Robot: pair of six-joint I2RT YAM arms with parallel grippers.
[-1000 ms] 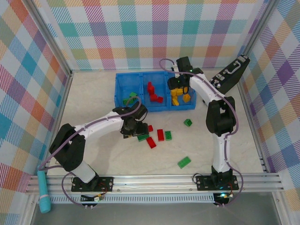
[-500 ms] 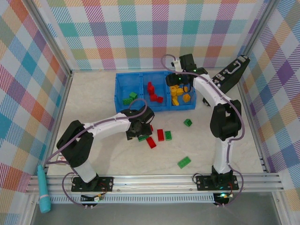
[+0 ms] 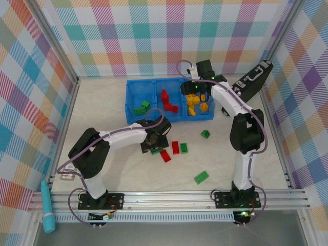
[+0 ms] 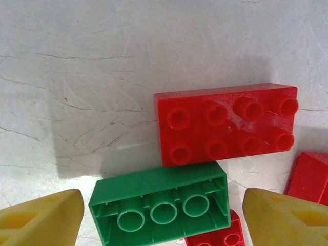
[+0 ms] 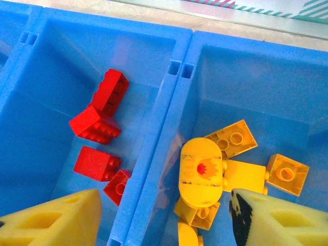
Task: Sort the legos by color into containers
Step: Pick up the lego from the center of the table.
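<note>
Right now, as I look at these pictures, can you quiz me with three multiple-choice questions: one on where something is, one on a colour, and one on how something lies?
1. Where does the right claw hang?
A) above the blue bin
B) down at table level
C) folded back at its own base

2. What colour are the bricks in the bin's middle compartment?
A) green
B) yellow
C) red

3. How does the green brick between the fingers of the left claw lie?
A) studs up
B) hollow side up
C) standing on end

Answers:
1 A: the right wrist view looks straight down into the bin.
2 C: the red bricks lie there.
3 B: its round inner tubes face the left wrist camera.
</note>
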